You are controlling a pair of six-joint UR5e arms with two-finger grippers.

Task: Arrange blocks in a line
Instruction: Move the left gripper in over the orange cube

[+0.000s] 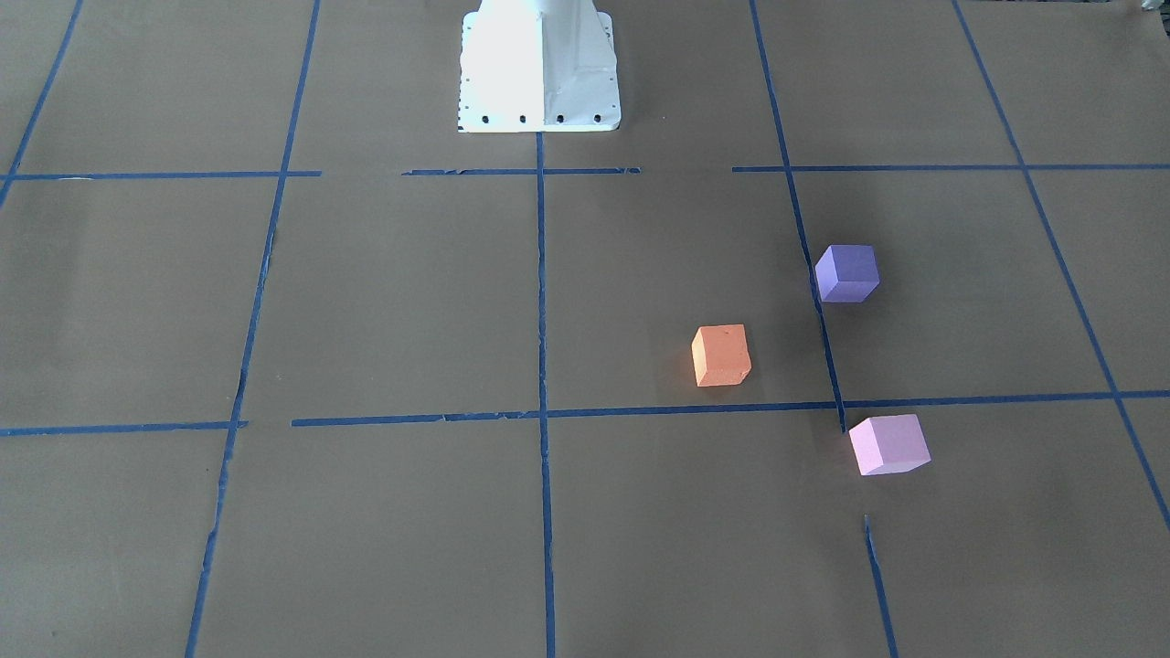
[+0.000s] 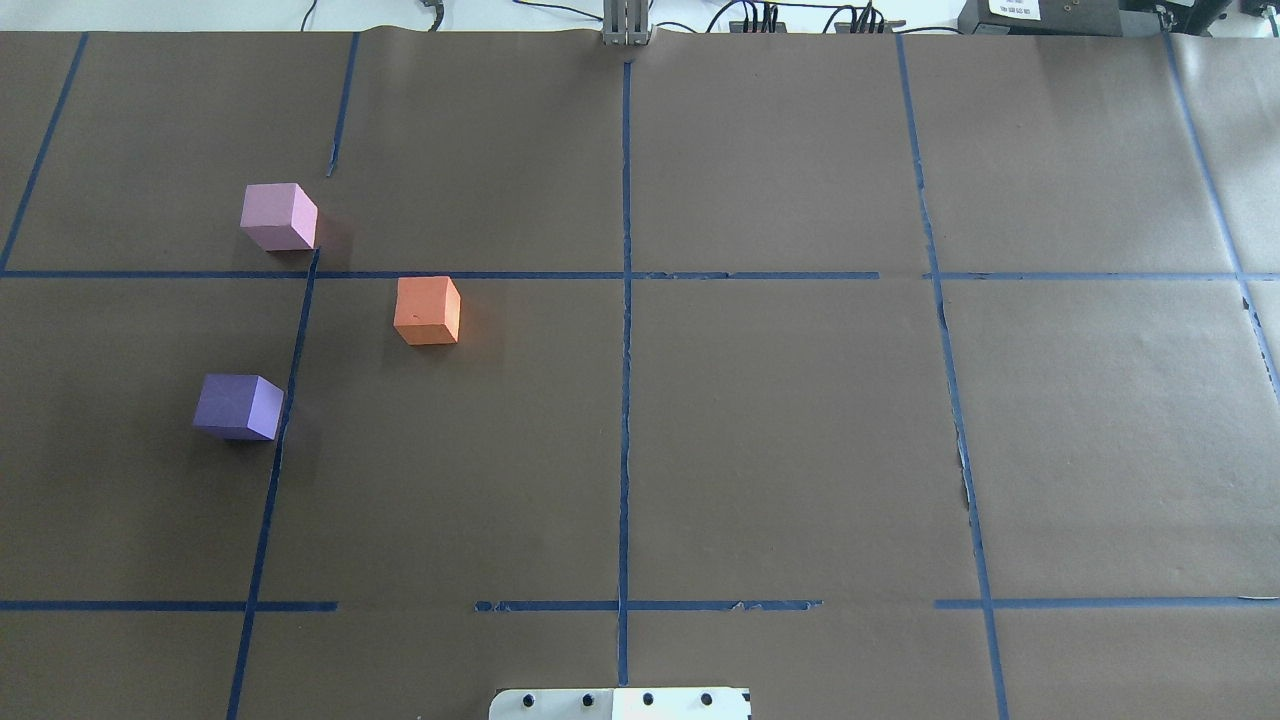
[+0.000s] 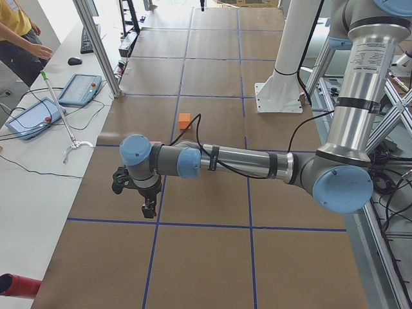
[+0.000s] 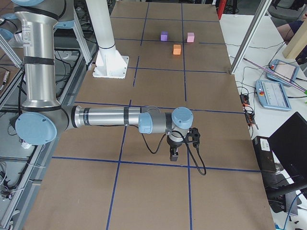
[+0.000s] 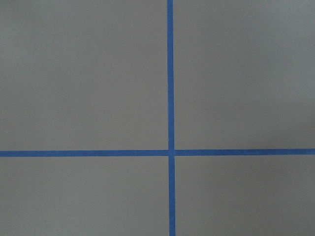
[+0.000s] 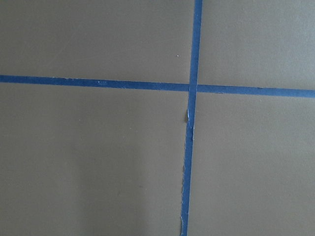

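Orange block (image 2: 427, 311), purple block (image 2: 238, 407) and pink block (image 2: 279, 217) lie unaligned.
Probably light, squashy foam: pinch opposite flat faces. I cannot tell the grip state of the left end effector (image 3: 149, 208) or the right end effector (image 4: 173, 155).

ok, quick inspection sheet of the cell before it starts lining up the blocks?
Surface: brown paper with blue tape grid, tape torn in spots.
Job's things: orange block, purple block, pink block, all apart on the robot's left half, in a triangle, not in a line.
Clutter: nothing seen.
Grippers: left gripper and right gripper hang over bare paper, far from blocks; open or shut cannot be told.
Cables: black cable loops off the left wrist; second cable off the right.
Surroundings: operator, teach pendants on side benches.
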